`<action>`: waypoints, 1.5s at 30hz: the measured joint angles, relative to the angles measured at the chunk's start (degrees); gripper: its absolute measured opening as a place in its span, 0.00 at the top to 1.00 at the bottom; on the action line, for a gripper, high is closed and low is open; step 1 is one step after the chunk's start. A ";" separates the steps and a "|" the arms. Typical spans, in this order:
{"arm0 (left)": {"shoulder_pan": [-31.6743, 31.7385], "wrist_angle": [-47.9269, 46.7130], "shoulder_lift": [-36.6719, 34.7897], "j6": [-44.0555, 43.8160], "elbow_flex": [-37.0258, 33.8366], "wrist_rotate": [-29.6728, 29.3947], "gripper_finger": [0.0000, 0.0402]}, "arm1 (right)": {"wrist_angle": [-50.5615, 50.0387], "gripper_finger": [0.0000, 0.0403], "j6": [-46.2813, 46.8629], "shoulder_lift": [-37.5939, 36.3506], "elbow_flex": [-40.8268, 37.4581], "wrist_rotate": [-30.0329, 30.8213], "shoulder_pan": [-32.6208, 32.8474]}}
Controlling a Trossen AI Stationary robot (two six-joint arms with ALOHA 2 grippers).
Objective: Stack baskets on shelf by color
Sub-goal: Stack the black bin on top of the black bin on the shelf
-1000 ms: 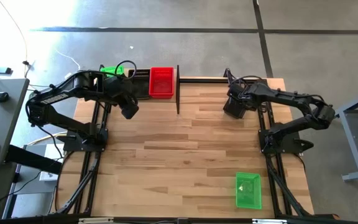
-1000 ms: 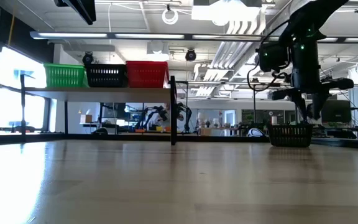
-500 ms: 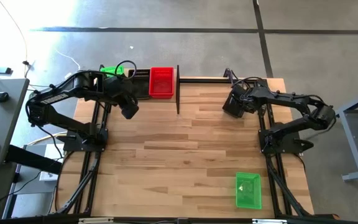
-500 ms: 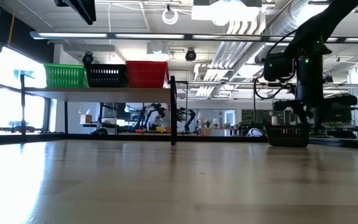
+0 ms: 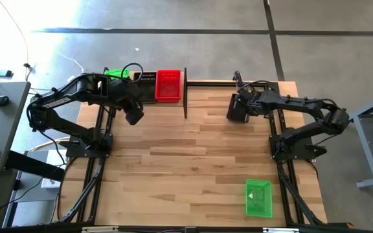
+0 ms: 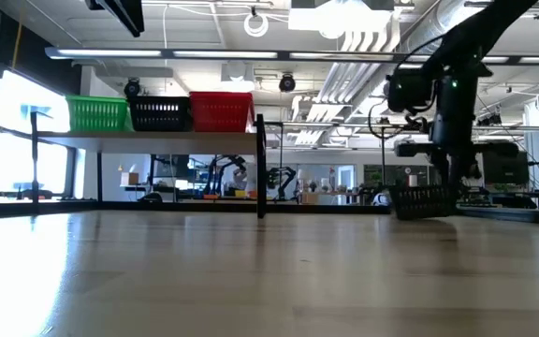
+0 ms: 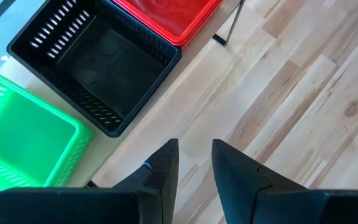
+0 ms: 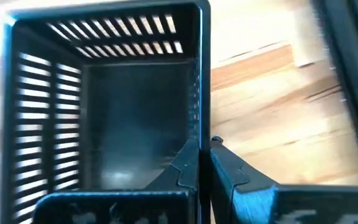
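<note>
Holding a black basket (image 8: 104,99) by one side wall, the right pincer (image 8: 204,163) has its two fingers pressed together on the thin rim. This basket sits near the far right part of the table (image 5: 193,162), and in the low view it looks tipped a little, with one end off the wood (image 6: 423,200). From above, the right pincer (image 5: 238,107) and its basket are close to the far edge, well apart from the shelf (image 5: 118,97).

On the shelf (image 6: 148,138), at the far left corner of the table, three baskets stand in a row. A green basket (image 6: 97,113) is at the left end, another black basket (image 6: 161,113) is in the middle, and a red basket (image 6: 222,111) is at the right end, next to a black post (image 6: 261,165). They touch each other side by side.

One more green basket (image 5: 258,197) lies alone near the front right corner of the table, far from everything else.

The left pincer (image 7: 194,163) hangs in the air over the table just in front of the shelf, beside the middle black basket (image 7: 95,62). Its fingers (image 7: 164,167) are a little apart and hold nothing. From above, the left pincer (image 5: 134,114) is just beside the shelf's front edge.
</note>
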 joint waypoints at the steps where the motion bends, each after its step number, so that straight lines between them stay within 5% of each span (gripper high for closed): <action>1: -0.15 0.00 0.00 0.00 0.00 0.00 0.78 | -0.84 0.99 0.43 0.00 0.95 0.33 1.16; 13: -6.49 3.63 0.00 0.05 0.00 0.00 0.78 | -16.29 1.00 6.98 0.00 17.59 8.28 17.18; 23: -14.51 11.75 0.55 2.10 0.00 0.00 0.78 | -16.28 1.00 16.48 -0.02 22.88 9.79 31.44; 33: -22.80 17.10 4.91 4.88 0.00 -0.22 0.78 | -5.81 1.00 24.38 1.66 22.96 13.92 44.90; 45: -31.74 20.46 14.50 2.78 -0.01 -4.12 0.78 | 11.64 1.00 18.19 6.49 22.97 18.11 50.65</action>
